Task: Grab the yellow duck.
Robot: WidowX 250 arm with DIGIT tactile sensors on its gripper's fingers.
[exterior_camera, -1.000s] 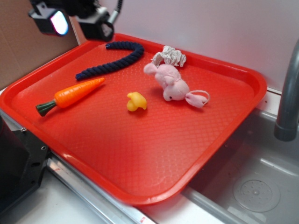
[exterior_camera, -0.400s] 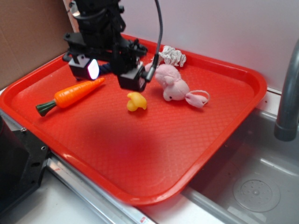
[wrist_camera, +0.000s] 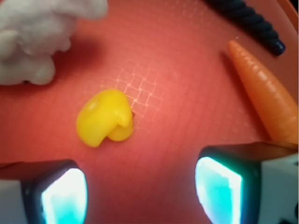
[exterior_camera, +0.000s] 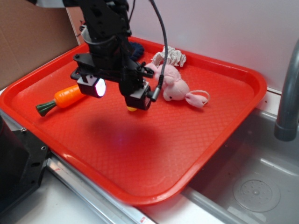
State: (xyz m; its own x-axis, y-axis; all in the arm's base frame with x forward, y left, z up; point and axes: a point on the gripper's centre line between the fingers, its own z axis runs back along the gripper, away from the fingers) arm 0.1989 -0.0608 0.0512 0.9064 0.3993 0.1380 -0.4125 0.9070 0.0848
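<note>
The yellow duck [wrist_camera: 105, 116] is small and glossy and lies on the red tray [exterior_camera: 205, 158]. In the wrist view it sits just ahead of the gap between my fingers, slightly left of centre. My gripper [wrist_camera: 140, 191] hovers above the tray, open, its glowing pads wide apart with only bare tray between them. From the exterior view the gripper [exterior_camera: 117, 95] covers nearly all of the duck [exterior_camera: 132, 109]; only a yellow sliver peeks out under my left finger.
An orange carrot [exterior_camera: 60, 99] with a green stem lies left of the gripper, also at the wrist view's right as the carrot [wrist_camera: 264, 93]. A pink plush [exterior_camera: 175, 86] and a white knotted cloth [exterior_camera: 170, 56] lie behind. A dark blue rope [wrist_camera: 247, 21] is at the back. A grey faucet [exterior_camera: 287, 93] and sink [exterior_camera: 261, 186] are at the right.
The arm has come forward and down from the tray's back left corner to over the duck, now hiding most of it. The objects on the tray have not moved.
</note>
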